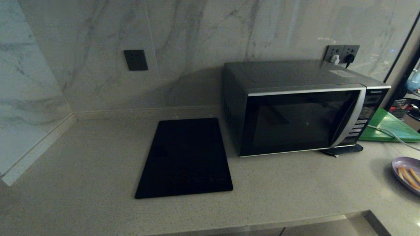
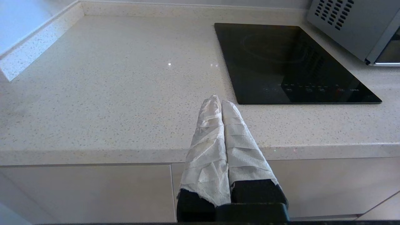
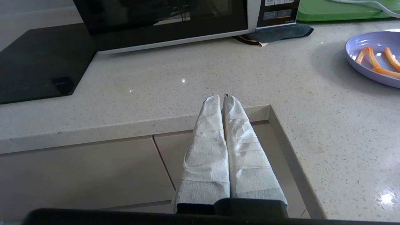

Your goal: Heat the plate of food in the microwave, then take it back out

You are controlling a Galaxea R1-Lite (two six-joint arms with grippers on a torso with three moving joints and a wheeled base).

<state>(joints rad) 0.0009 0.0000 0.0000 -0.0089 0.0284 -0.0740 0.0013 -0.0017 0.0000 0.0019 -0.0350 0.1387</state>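
Observation:
The microwave (image 1: 302, 114) stands at the back right of the counter with its dark glass door closed; its lower front also shows in the right wrist view (image 3: 168, 22). The plate of food (image 1: 408, 173), pale lavender with orange sticks, lies on the counter at the far right, in front of the microwave's panel side (image 3: 375, 59). My right gripper (image 3: 221, 97) hovers shut and empty near the counter's front edge, left of the plate. My left gripper (image 2: 217, 100) is shut and empty at the front edge, left of the black cooktop. Neither arm shows in the head view.
A flat black cooktop (image 1: 185, 159) lies left of the microwave. A green board (image 1: 390, 126) with a cable over it sits behind the plate. The counter's front edge (image 3: 268, 109) steps back in a corner beside my right gripper. A marble wall closes off the back and left.

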